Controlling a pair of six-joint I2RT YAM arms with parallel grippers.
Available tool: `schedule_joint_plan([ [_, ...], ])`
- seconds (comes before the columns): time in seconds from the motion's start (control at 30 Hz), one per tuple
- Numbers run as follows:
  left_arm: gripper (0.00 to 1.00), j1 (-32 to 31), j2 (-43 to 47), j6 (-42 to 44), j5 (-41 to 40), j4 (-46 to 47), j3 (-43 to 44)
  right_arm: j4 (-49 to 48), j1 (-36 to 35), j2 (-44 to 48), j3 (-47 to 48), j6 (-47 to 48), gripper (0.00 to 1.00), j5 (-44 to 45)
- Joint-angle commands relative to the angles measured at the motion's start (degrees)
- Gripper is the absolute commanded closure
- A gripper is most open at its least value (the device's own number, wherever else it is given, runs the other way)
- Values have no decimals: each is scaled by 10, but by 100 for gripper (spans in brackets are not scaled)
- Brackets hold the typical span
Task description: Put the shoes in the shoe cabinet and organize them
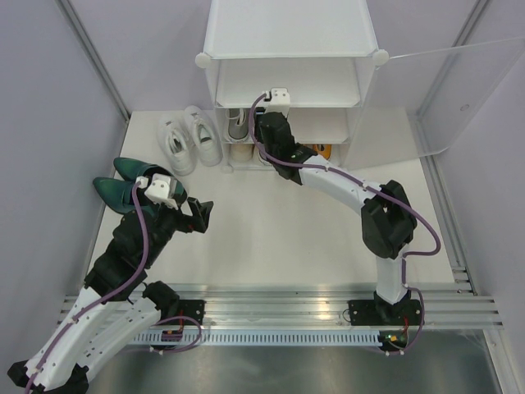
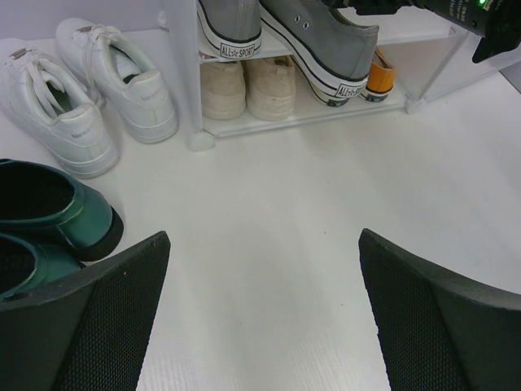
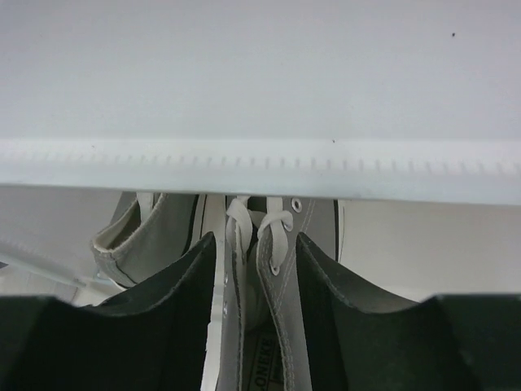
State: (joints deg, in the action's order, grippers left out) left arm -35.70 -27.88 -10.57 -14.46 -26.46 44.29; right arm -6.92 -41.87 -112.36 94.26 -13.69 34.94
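Grey canvas lace-ups (image 2: 326,45) (white laces) in white cabinet (image 1: 287,33)

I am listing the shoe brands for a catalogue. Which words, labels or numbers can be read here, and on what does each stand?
"ALL SPORT", star between the words: heel patches of the grey canvas lace-ups.
Print on one grey shoe, right wrist view: cut off, unreadable.
White sneakers: tongue tags too small to read.

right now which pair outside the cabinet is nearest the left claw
The green pair, right beside the left claw; the white sneakers lie farther off, next to the cabinet.
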Motion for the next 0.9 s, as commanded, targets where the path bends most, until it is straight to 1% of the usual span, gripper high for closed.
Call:
schedule_joint_plan([
  [0.0,0,2,-2,20,8,18,11,-16,3,15,31,7,50,-4],
  [0.1,0,2,-2,20,8,18,11,-5,2,22,32,2,49,-14],
  [0.23,1,2,0,20,8,18,11,10,2,55,14,-20,49,-37],
  [0.27,0,2,-1,20,7,18,11,11,2,63,-2,-26,49,-57],
  [0.4,0,2,0,20,7,18,11,23,2,106,-48,-51,48,-89],
  [0.53,0,2,-1,20,7,18,11,45,2,153,-93,-70,43,-118],
  [0.57,0,2,-1,20,7,18,11,50,1,161,-102,-77,41,-132],
  [0.6,0,2,0,20,6,18,10,62,2,176,-109,-81,30,-137],
  [0.67,0,2,-1,20,5,18,10,88,2,191,-130,-98,20,-143],
  [0.7,0,2,0,20,3,18,10,95,2,204,-137,-104,10,-146],
  [0.73,0,2,-1,20,4,18,10,99,2,209,-152,-109,6,-145],
  [0.8,0,2,-2,20,3,18,10,116,1,222,-165,-121,2,-144],
  [0.87,0,2,-2,20,1,18,11,118,-1,230,-188,-124,2,-139],
])
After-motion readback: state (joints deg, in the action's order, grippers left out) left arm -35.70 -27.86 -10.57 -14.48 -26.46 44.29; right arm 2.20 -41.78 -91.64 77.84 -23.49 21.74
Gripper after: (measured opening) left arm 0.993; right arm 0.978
